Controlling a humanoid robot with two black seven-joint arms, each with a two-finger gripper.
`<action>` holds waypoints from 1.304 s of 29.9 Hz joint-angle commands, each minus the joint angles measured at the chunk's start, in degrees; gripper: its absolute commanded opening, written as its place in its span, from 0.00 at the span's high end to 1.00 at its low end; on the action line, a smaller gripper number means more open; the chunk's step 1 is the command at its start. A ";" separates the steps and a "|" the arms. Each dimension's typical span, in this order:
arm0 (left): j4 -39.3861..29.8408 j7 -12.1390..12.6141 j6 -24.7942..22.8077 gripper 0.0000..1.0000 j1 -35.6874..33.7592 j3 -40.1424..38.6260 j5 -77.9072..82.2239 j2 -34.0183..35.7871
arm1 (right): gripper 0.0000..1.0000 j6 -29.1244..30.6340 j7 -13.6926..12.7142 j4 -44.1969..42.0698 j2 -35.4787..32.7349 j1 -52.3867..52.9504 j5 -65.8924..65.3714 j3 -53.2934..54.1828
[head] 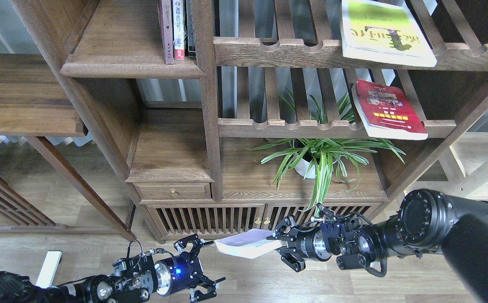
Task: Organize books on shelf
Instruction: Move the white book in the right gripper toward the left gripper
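Observation:
My right gripper [278, 245] is shut on the pale white-lavender book [244, 245], holding it flat and low in front of the cabinet doors. My left gripper [201, 269] hangs open just left of that book, a short gap from its edge. The yellow-green book [385, 33] lies on the upper slatted rack at top right. Below it the red book [389, 110] rests on the lower slatted rack. The solid dark shelf [130, 63] at upper left carries slim upright volumes [176, 29] at its right end.
A potted spider plant [317, 158] stands on the cabinet top under the racks, leaves hanging over the slatted doors [210, 221]. A small drawer [173, 192] sits left of it. A wooden side table [25, 101] fills the left. A white strip [46, 271] lies on the floor.

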 commanded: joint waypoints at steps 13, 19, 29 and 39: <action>0.04 -1.04 0.60 0.00 -1.44 -0.58 0.58 0.00 | 0.99 0.09 0.00 0.35 0.00 0.95 0.28 0.15; 0.04 -1.04 1.84 0.00 -2.40 0.13 0.67 0.00 | 0.99 0.09 0.00 1.49 0.00 2.79 0.46 0.85; 0.04 -0.96 2.63 0.01 -4.60 0.04 0.67 0.00 | 0.99 0.61 0.00 3.43 0.00 4.73 0.37 1.64; 2.32 -3.24 4.30 0.15 -5.13 0.21 1.02 0.00 | 0.99 0.79 0.00 4.83 0.00 5.87 0.02 1.73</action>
